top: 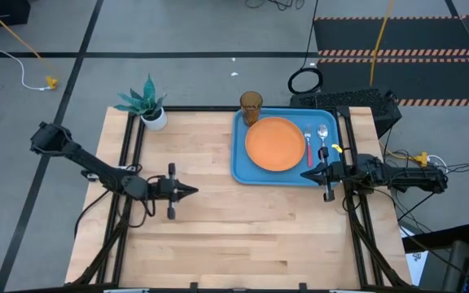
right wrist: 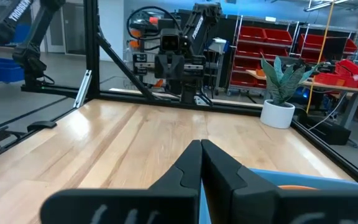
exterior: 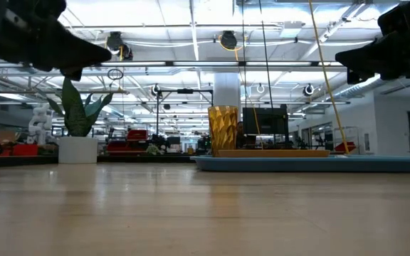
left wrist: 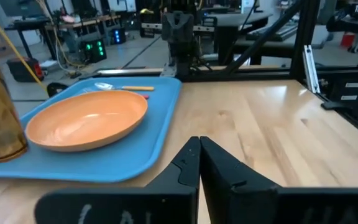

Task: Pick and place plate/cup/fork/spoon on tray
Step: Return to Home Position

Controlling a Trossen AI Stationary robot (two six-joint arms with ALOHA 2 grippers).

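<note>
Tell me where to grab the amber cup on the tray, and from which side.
Grip the cup across its side walls: it stands upright, taller than wide, in the tray's corner. Probably come from the left arm's side with the left gripper, since the plate crowds the other side.

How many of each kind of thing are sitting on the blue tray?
orange plate: 1
amber cup: 1
red-handled fork: 1
yellow-handled spoon: 1
Total: 4 things on the blue tray
</note>
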